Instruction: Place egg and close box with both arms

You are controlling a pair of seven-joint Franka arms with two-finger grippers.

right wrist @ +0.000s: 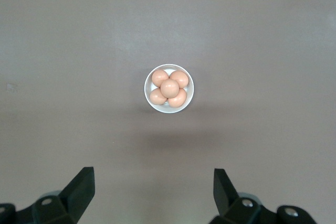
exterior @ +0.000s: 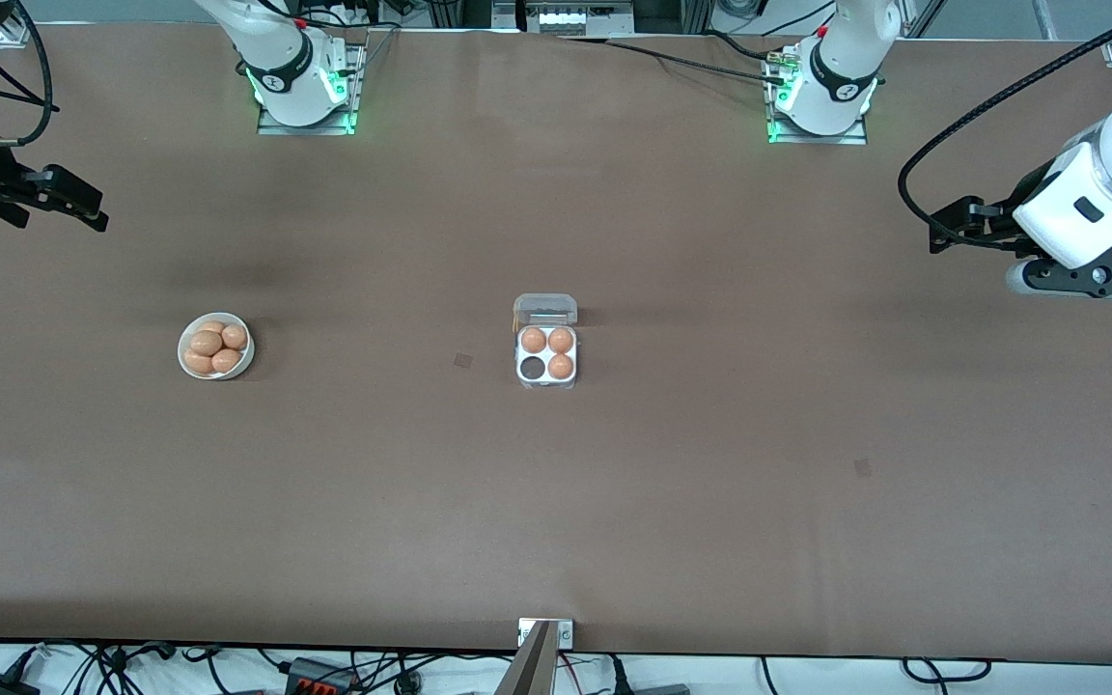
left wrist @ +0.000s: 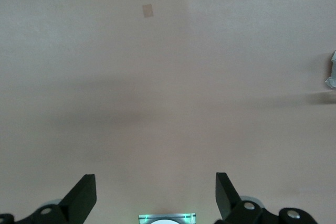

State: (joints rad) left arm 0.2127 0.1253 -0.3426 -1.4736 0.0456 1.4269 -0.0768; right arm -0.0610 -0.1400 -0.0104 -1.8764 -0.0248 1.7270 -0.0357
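The clear egg carton (exterior: 546, 382) stands at the table's middle with its lid (exterior: 544, 309) open and upright. Three light orange-brown eggs (exterior: 561, 340) fill three cells; the cell nearest the front camera toward the right arm's end (exterior: 532, 368) is empty. More eggs (exterior: 208, 343) lie in a white bowl (exterior: 181, 351). My right gripper (exterior: 83, 205) hangs open and empty in the air at the right arm's end; in its wrist view the gripper (right wrist: 153, 179) faces the bowl (right wrist: 148, 92) and the eggs (right wrist: 169, 87). My left gripper (exterior: 952, 227) hangs open and empty at the left arm's end (left wrist: 155, 182); only the carton's edge (left wrist: 332, 72) shows there.
The brown table carries small darker patches (exterior: 462, 361) (exterior: 862, 468). The arm bases (exterior: 305, 87) (exterior: 819, 97) stand along the edge farthest from the front camera. A metal bracket (exterior: 544, 632) sits at the nearest edge.
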